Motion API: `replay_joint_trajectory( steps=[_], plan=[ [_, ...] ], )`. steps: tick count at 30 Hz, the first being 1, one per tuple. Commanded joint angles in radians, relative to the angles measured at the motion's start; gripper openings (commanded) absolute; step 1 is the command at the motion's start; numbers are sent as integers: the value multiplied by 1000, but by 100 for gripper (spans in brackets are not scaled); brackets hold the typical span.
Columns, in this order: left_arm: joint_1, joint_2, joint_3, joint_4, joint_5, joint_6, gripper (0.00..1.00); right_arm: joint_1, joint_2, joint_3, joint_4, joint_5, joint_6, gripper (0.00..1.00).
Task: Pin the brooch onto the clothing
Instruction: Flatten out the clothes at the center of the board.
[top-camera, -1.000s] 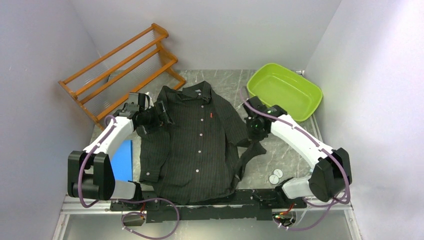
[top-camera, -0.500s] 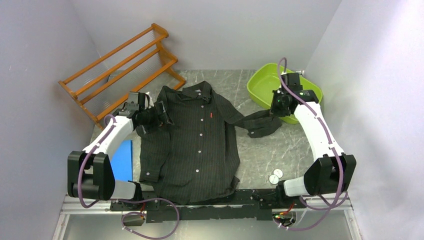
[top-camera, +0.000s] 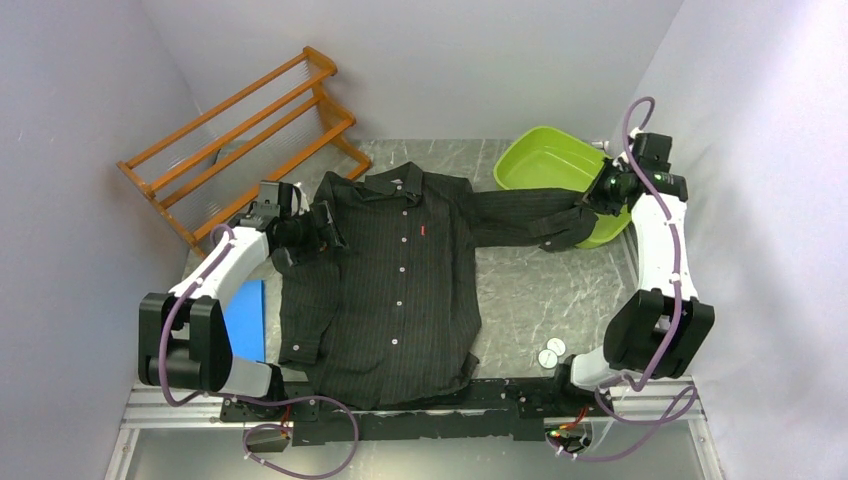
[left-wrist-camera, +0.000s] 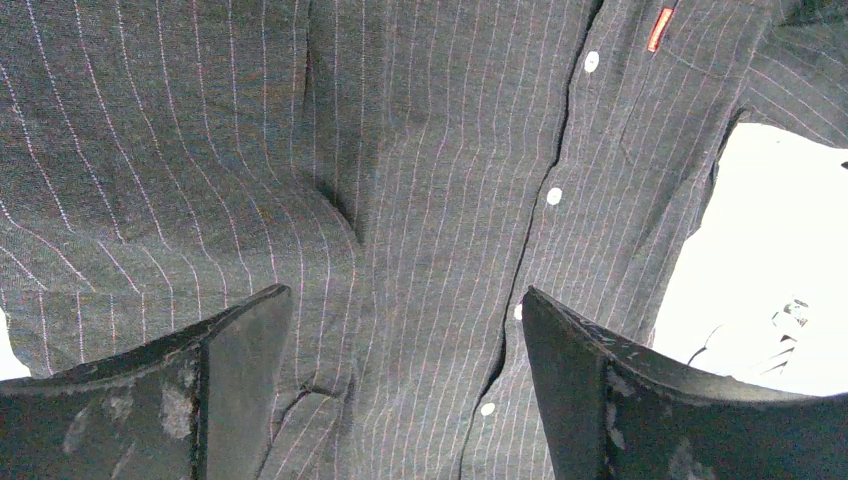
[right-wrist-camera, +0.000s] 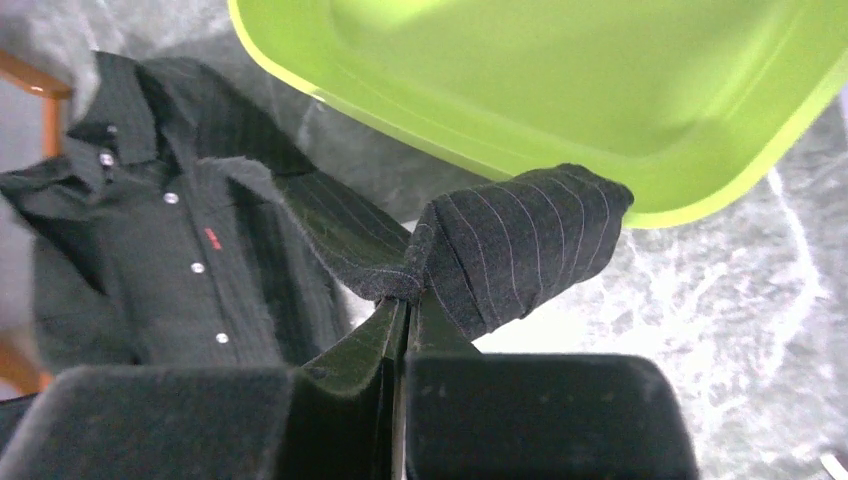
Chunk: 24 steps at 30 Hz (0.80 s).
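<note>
The pinstriped shirt (top-camera: 400, 290) lies front-up in the middle of the desk (top-camera: 530, 290), collar towards 12 o'clock. Its sleeve (top-camera: 515, 205) is drawn out towards 2 o'clock, where the right gripper (top-camera: 588, 200) is clamped on the cuff end, above the near rim of the green tub (top-camera: 545, 160). The left gripper (left-wrist-camera: 405, 310) hangs with its jaws wide apart and empty over the shoulder at 10 o'clock. The step in hand looks like spreading the garment flat before any pinning. To do it well, the cuff should be brought down onto bare desk on the 4 o'clock side of the tub, not draped over its rim. Tension should be just enough to take out folds without dragging the body sideways. The open gripper could press on the shoulder as an anchor. Two small pale discs (top-camera: 551, 351) at 5 o'clock, possibly the brooches, lie untouched.
</note>
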<state>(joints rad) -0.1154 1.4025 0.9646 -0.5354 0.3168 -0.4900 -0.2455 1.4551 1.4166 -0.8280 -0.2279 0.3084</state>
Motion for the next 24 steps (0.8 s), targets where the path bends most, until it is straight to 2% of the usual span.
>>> replay_joint_trajectory(
  steps=[1, 2, 4, 6, 8, 10, 15, 18, 24],
  plan=[
    [-2, -5, 39, 14, 6, 22, 90, -112, 13, -29, 117, -256, 61, 4],
    [-1, -5, 38, 13, 5, 23, 90, -145, 13, -54, 140, -298, 75, 8],
    [-2, -5, 39, 12, 10, 26, 90, -189, 13, -69, 179, -357, 94, 22],
    [-1, -5, 41, 12, 11, 29, 91, -208, 9, -63, 185, -358, 99, 46],
    [-1, -4, 47, 4, 8, 36, 91, -211, -10, -55, 189, -330, 100, 63],
    [-1, -5, 57, -7, 5, 50, 91, -209, -45, -65, 215, -310, 107, 73],
    [-2, -14, 65, -21, 8, 68, 91, -114, -135, -87, 213, -247, 58, 84],
    [-5, -17, 61, -5, 55, 67, 90, 25, -148, -119, 161, -200, 27, 83],
    [-75, -20, 55, 31, 131, 58, 88, 235, -203, -411, 166, -265, 97, 74]
  ],
)
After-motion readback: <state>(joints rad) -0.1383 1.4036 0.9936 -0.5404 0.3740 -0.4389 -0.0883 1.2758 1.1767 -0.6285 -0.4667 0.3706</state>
